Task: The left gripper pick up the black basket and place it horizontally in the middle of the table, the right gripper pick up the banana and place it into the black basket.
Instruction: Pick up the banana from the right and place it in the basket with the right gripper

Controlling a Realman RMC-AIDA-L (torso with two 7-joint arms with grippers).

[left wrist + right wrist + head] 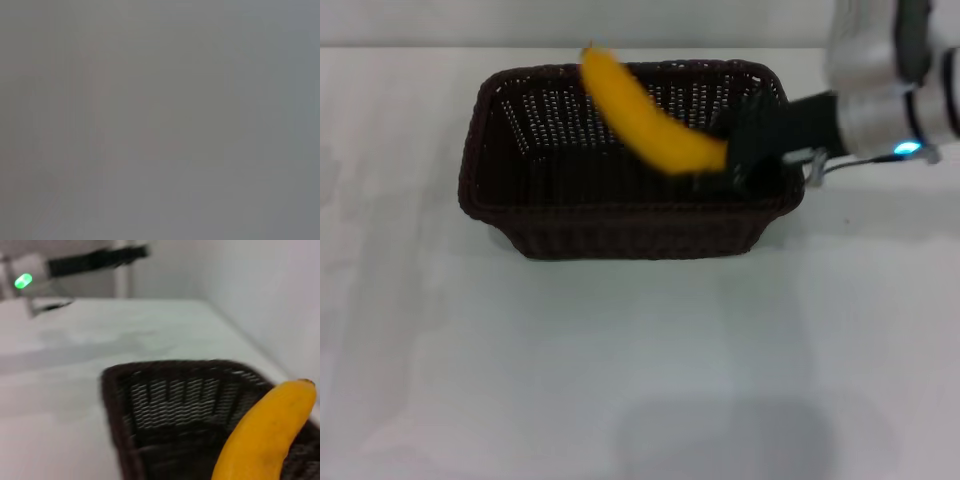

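The black basket (620, 215) stands lengthwise across the middle of the white table (620, 360). My right gripper (738, 152) reaches in from the right and is shut on one end of the yellow banana (645, 115). The banana hangs tilted above the basket's inside, its free end over the far rim. In the right wrist view the banana (265, 435) sticks out over the basket (175, 410). My left gripper (97, 259) shows only far off in that view, beside a green light, away from the basket. The left wrist view shows only plain grey.
The table's far edge (420, 48) runs just behind the basket. Bare white tabletop lies in front of and on both sides of the basket. A thin cable (840, 165) hangs at my right wrist.
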